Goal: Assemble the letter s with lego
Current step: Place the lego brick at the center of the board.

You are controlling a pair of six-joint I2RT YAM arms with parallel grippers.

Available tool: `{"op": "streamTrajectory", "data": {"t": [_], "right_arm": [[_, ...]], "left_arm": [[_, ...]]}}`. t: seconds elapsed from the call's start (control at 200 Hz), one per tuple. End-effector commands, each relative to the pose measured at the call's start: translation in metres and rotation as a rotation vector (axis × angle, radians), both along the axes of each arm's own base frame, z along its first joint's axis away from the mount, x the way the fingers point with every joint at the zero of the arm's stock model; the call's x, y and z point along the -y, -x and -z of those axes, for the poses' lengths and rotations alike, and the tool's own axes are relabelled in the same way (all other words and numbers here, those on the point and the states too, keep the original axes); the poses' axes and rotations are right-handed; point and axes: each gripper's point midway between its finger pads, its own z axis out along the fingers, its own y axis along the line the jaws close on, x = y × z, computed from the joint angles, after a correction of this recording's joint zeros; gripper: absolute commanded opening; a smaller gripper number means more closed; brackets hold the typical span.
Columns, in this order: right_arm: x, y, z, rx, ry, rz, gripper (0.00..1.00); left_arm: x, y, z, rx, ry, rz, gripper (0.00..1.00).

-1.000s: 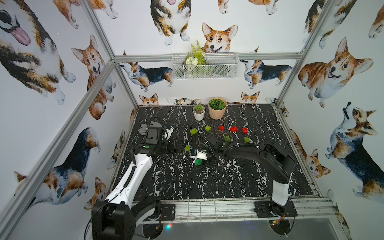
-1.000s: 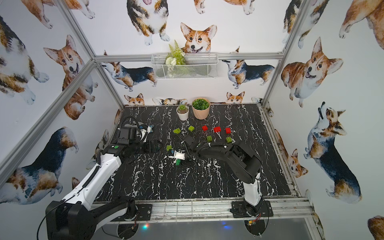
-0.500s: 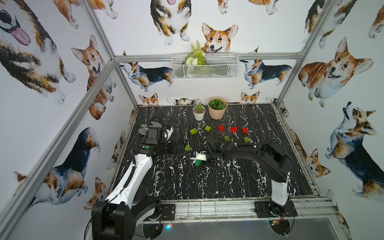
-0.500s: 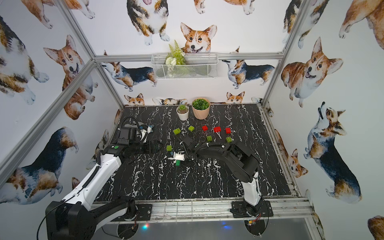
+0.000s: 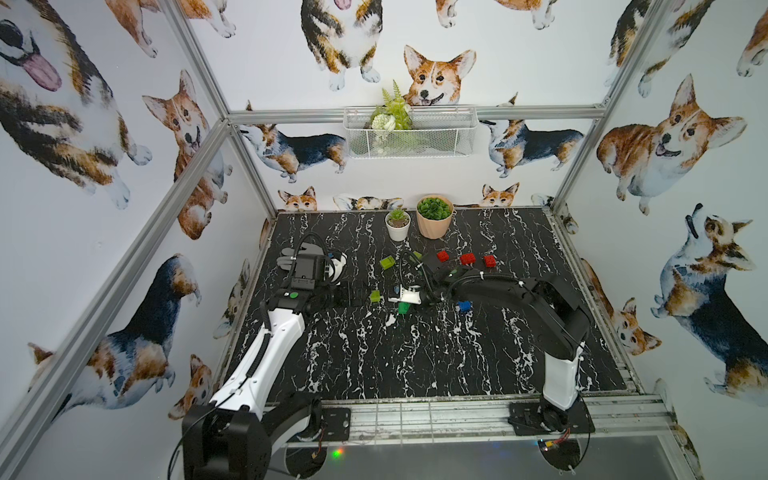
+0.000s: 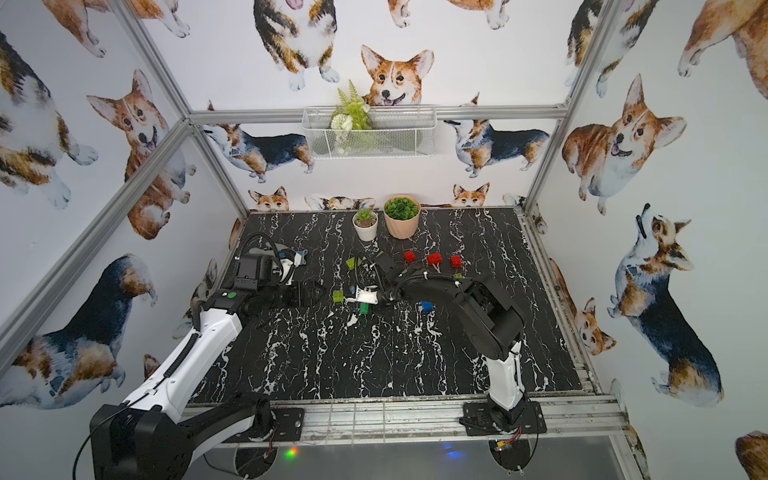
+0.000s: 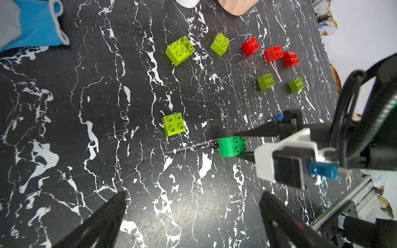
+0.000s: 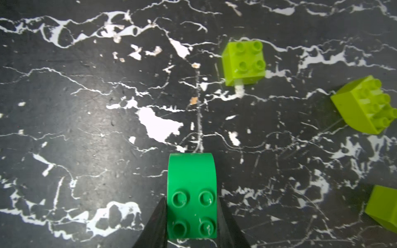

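My right gripper (image 8: 191,207) is shut on a dark green lego brick (image 8: 191,193), one finger against each side, low over the black marble table (image 5: 415,361). The same brick (image 5: 403,308) shows near the table's middle in both top views. A lime brick (image 7: 173,124) lies just left of it, in front of my left gripper (image 7: 193,194), which is open and holds nothing. Farther back lie more lime bricks (image 7: 180,50) and three red bricks (image 7: 273,53). A blue brick (image 5: 464,306) lies beside the right arm.
Two plant pots (image 5: 434,216) stand at the back middle of the table. A blue and grey glove (image 7: 32,23) lies at the back left behind the left arm. A wire basket (image 5: 409,131) hangs on the back wall.
My right gripper's jaws have closed onto the dark green brick. The left arm has not moved.
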Motion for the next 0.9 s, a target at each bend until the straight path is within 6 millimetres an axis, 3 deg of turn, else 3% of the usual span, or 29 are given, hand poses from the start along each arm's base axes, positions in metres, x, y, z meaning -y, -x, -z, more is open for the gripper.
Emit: {"op": "streamTrajectory", "data": {"t": [0.0,0.11,0.526,0.746,0.896], "right_arm": [[0.005,0.007,0.004,-0.058,0.013,-0.06,0.32],[0.008,-0.003,0.009,-0.053,0.031,-0.057,0.33],[0.008,-0.008,0.023,-0.073,0.032,-0.055,0.38],[0.008,-0.01,0.016,-0.051,0.014,-0.053,0.51],[0.011,-0.012,0.004,-0.033,0.006,-0.04,0.57]], "left_arm": [[0.0,-0.003,0.002,-0.005,-0.005,-0.003,1.0],[0.001,-0.006,0.007,-0.019,0.0,-0.007,1.0],[-0.001,-0.019,0.022,-0.059,-0.032,-0.042,1.0],[0.001,-0.025,0.024,-0.056,-0.066,-0.011,1.0],[0.003,-0.03,0.014,-0.007,-0.143,0.105,1.0]]}}
